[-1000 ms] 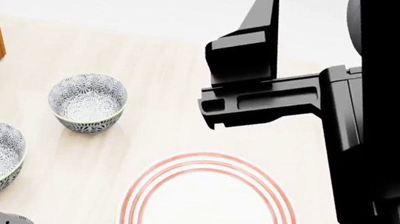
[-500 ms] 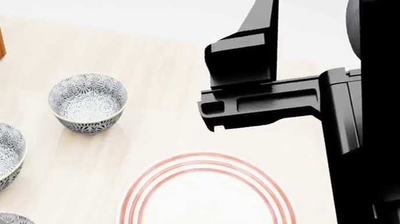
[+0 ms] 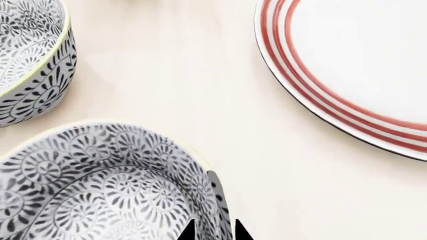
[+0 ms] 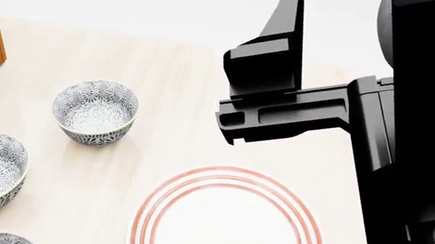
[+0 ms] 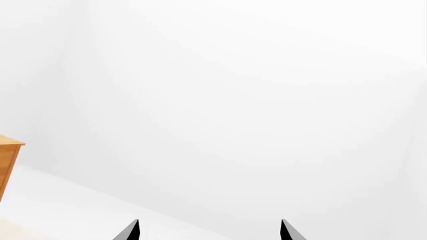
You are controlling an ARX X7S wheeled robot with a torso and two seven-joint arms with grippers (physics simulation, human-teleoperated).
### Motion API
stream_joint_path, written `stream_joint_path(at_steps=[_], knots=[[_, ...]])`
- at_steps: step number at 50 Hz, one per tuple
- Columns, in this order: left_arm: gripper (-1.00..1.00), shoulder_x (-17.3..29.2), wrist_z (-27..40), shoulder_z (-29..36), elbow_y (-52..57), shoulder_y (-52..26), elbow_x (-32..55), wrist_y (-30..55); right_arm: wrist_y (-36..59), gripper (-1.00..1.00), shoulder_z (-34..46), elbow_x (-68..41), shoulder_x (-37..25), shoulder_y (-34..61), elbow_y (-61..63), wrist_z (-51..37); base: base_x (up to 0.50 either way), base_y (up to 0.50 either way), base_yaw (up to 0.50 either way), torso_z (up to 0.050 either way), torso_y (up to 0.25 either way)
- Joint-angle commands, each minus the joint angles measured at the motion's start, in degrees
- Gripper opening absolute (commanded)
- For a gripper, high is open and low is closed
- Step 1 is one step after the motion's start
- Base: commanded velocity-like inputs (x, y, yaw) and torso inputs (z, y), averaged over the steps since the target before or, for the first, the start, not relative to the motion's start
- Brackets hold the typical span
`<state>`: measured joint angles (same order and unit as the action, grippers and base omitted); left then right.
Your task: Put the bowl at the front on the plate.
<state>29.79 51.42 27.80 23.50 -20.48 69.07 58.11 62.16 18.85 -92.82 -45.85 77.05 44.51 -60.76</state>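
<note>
Floral bowl (image 3: pixel 100 185) upright beside red-ringed plate (image 3: pixel 347 65), apart.

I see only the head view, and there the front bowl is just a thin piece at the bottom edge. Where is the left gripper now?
Observer: The left wrist view shows the left gripper astride the wall of the bowl, one jaw inside and one outside, close against it.
Operator: Is anything between this bowl and the plate?
Observer: No. In that view only bare tabletop lies between the bowl and the plate. The second bowl stands apart from both.
Operator: And the right gripper, is it holding something?
Observer: No. The right wrist view shows the right gripper open with nothing between its jaws, facing a white wall.
</note>
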Motion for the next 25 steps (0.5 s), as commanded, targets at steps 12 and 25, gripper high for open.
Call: stream_joint_path(at_steps=[12,25], knots=[[-1.00,1.1,-0.5,0.7,2.3,0.7,-0.7,-2.3,-0.8,1.00,0.1,0.0,-0.7,-0.4,0.5,-0.2,0.00,0.00,0.00,-0.001,0.000],[-1.00,2.0,-0.5,1.1,5.1,0.5,-3.6,-3.9,-1.4,1.00,-0.1,0.6,-1.1,-1.2,0.6,0.3,0.00,0.00,0.00,0.000,0.000]])
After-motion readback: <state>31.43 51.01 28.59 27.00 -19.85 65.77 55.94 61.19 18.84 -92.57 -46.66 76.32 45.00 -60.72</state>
